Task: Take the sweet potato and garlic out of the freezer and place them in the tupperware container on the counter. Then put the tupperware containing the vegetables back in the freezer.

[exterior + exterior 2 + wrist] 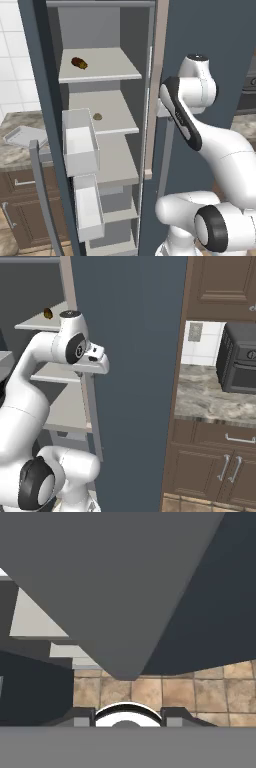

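Currently, status:
gripper (128, 716): two dark tips at the bottom of the hand view, nothing between them; open or closed — cannot tell.
hand position: at the freezer's (200, 30) front edge, beside the open compartment, aimed down at the tan floor tiles (165, 692) past a grey door handle.
arm (210, 140): folded, wrist up level with the middle shelf.
garlic (97, 116): on the middle shelf (112, 117), inside the cabinet, to the hand's left, about wrist height, well apart from it.
sweet potato (79, 63): on the top shelf (107, 65), above the garlic, up and left of the hand; also peeks out over the wrist in the right base view (48, 313).
door bins (80, 145): white, on the open door, left of the shelves, farther from the hand than the garlic.
tupperware container (25, 136): on the counter (15, 155) left of the open door, farthest from the hand.
oven (239, 358): dark, on the counter stretch right of the freezer.
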